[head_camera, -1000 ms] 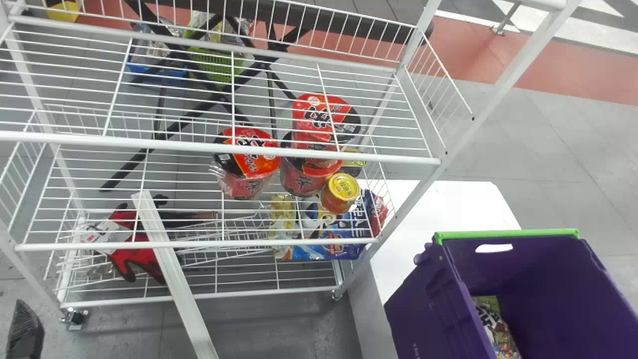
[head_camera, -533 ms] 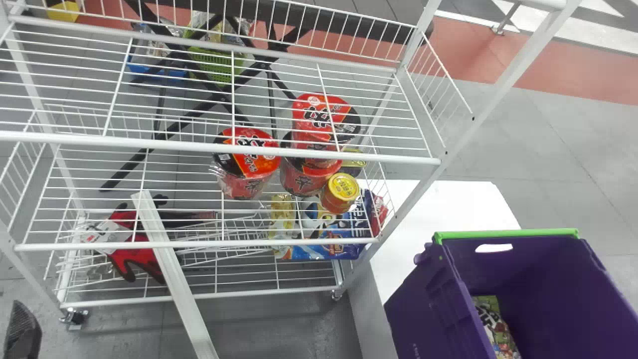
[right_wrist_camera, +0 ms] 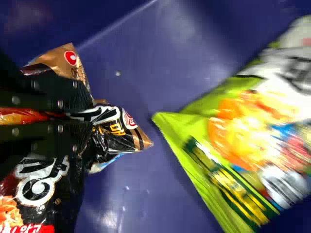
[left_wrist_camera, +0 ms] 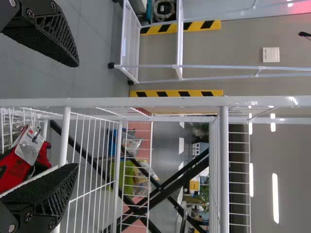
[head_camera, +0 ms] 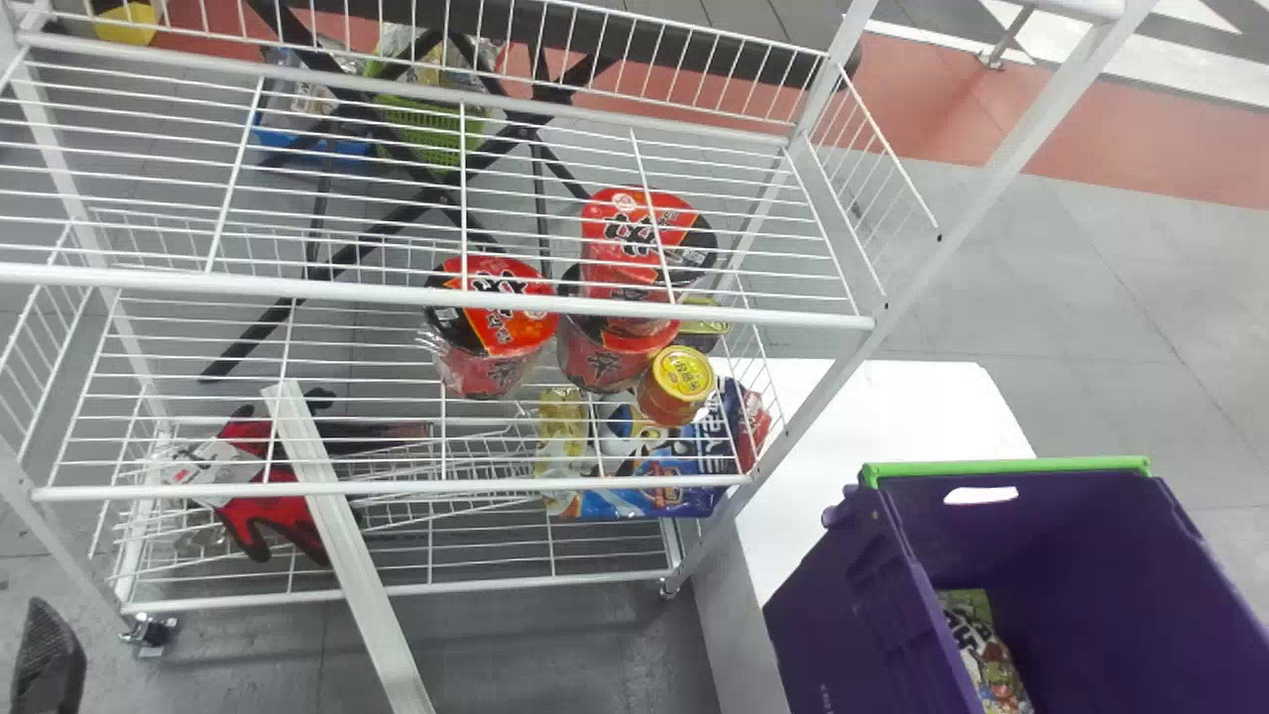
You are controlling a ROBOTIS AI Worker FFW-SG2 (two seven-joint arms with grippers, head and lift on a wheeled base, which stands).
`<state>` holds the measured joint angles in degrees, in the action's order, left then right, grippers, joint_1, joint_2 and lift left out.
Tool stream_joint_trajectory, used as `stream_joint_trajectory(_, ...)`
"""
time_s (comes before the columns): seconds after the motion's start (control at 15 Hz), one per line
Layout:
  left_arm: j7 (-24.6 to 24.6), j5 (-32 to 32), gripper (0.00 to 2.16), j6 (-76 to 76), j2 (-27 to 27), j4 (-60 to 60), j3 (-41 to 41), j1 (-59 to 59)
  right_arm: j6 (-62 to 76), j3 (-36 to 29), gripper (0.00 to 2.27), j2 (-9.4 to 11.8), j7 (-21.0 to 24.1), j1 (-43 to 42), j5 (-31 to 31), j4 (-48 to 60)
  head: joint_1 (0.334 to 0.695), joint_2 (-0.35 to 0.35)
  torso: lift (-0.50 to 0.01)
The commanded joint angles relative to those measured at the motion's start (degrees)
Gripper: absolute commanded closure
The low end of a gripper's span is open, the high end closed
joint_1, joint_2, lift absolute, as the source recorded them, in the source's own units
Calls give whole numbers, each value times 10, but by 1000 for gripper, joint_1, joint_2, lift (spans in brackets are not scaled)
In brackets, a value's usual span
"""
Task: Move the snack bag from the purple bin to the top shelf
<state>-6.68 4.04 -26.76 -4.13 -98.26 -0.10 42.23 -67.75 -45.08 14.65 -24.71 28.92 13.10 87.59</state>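
Right end effector (right_wrist_camera: pixel 91 114): closed on the black snack bag (right_wrist_camera: pixel 114 128), down inside the purple bin (head_camera: pixel 833 615)
Green snack bag (right_wrist_camera: pixel 243 160): just beside, in the same bin
Left end effector (head_camera: pixel 48 656): spread wide, near the wire rack (head_camera: pixel 397 487)
Table (head_camera: pixel 892 407): white, under the bin, beside the rack
Red gloves (head_camera: pixel 260 516): low on the rack, left side, behind a slanting white bar (head_camera: pixel 342 545)
Red noodle cups (head_camera: pixel 496 372): 3, below the upper shelf (head_camera: pixel 397 287), 2 of them stacked
Yellow-lidded can (head_camera: pixel 684 372): next to the stack
Green basket (head_camera: pixel 431 129): beyond the rack
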Motion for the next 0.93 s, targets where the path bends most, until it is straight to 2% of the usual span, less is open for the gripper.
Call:
stream_joint_trajectory(0.0, 0, 0, 73, 0, 0, 0, -2, -1, -90, -41, 2253, -11, 6, 6, 41, 41, 695, -350, -438)
stream_joint_trajectory(0.13, 0, 0, 73, -2, 1, 0, -3, -1, -115, -57, 2253, -16, 12, 6, 74, 49, 695, -350, -431)
stream_joint_trajectory(0.87, -2, 0, 73, -14, 0, -1, -3, 1, -140, -80, 2253, -16, 33, 3, 76, 59, 695, -350, -387)
